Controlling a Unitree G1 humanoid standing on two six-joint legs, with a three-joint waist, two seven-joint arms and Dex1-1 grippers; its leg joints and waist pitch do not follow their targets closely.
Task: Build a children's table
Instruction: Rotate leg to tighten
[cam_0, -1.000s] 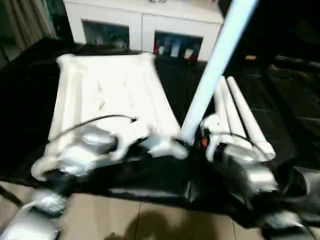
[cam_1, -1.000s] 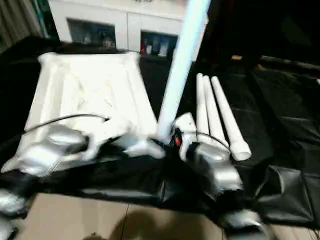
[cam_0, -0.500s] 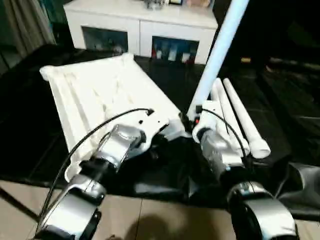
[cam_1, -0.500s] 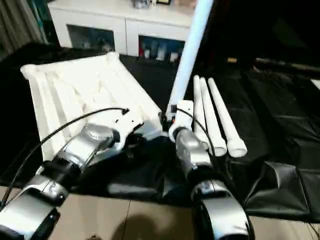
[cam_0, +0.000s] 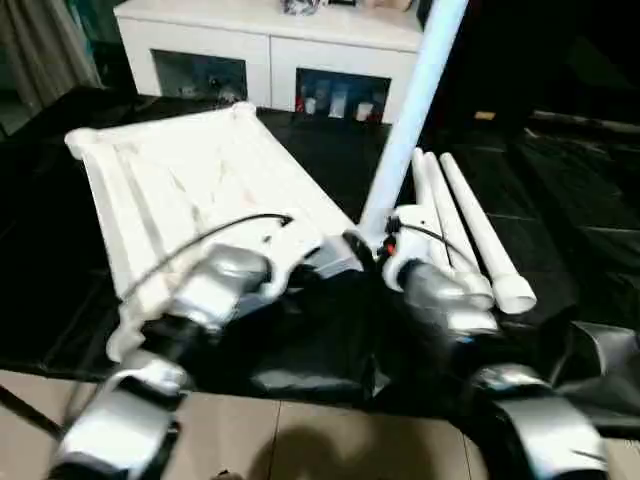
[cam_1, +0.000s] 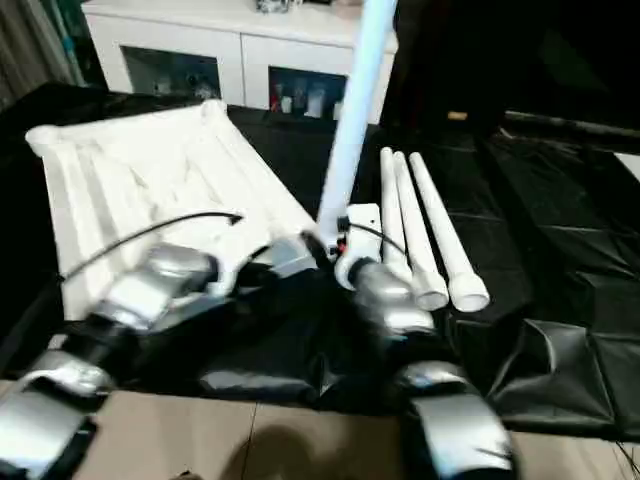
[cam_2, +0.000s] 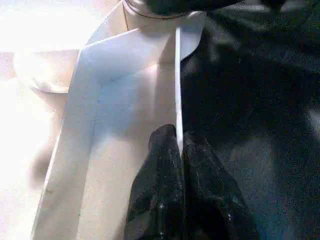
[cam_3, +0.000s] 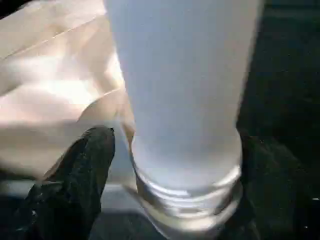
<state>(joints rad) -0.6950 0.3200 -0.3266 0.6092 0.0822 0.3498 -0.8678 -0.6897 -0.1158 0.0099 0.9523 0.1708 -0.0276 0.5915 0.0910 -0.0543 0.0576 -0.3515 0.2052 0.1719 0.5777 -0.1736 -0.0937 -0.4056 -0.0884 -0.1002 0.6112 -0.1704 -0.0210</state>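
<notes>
While the left gripper (cam_2: 178, 150) is pinching the tabletop (cam_0: 190, 185) rim, the right gripper (cam_3: 170, 165), fingers spread around the upright leg (cam_0: 410, 110), is seating it in the near-right socket; next: firm twisting.

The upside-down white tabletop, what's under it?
The tabletop lies on a black sheet covering the work table. What is beneath its middle is hidden by the top itself.

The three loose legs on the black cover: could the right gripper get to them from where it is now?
Probably yes. The three loose legs lie beside the right gripper, nothing between. Its fingers flank the upright leg, so it must back off first.
</notes>
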